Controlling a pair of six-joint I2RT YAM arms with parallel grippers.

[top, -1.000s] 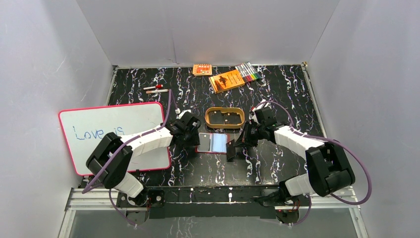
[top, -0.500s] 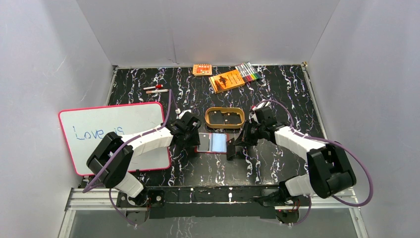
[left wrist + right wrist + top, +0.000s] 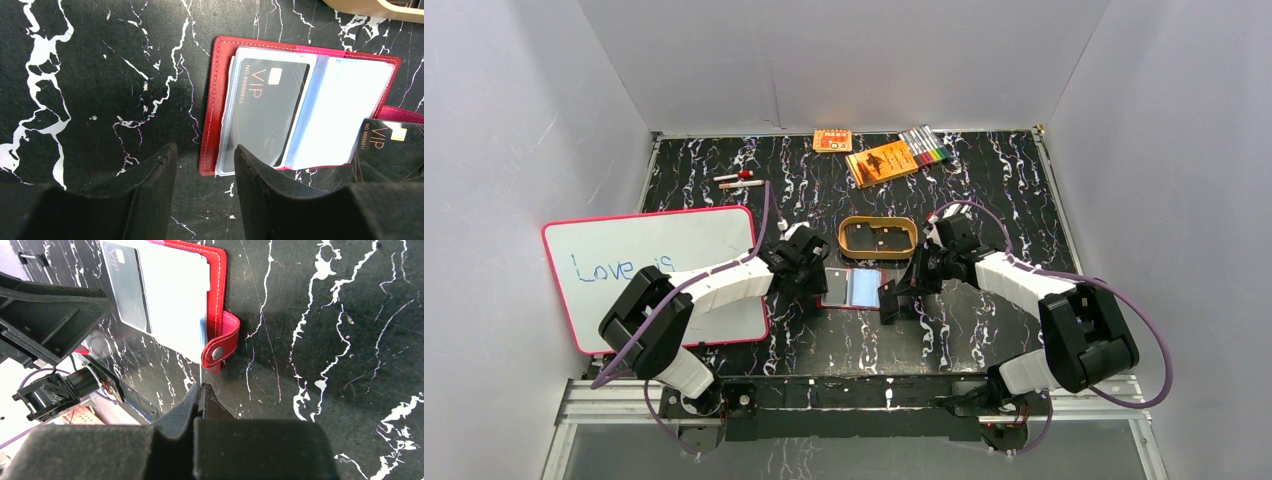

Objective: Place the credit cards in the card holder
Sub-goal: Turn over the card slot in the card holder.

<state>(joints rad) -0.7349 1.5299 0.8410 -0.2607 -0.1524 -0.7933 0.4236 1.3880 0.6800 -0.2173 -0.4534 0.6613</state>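
The card holder (image 3: 852, 287) lies open on the table, dark red with shiny bluish sleeves. In the left wrist view the card holder (image 3: 215, 100) has one black VIP credit card (image 3: 267, 107) inside its left sleeve. My left gripper (image 3: 202, 167) is open and empty, its jaws standing at the holder's near left corner. My right gripper (image 3: 201, 390) is shut on a second black credit card (image 3: 387, 150), seen edge-on from the right wrist (image 3: 201, 371). That card stands just beside the holder's snap tab (image 3: 220, 347), at its right edge.
A tan oval tray (image 3: 877, 220) sits just behind the holder. A whiteboard (image 3: 659, 270) lies at the left. Orange packets (image 3: 882, 162) and markers (image 3: 926, 148) lie at the back, and small pens (image 3: 736, 179) lie at the back left.
My right gripper has shifted slightly left with its card, closer to the holder's right edge. The left arm and the holder have not moved.
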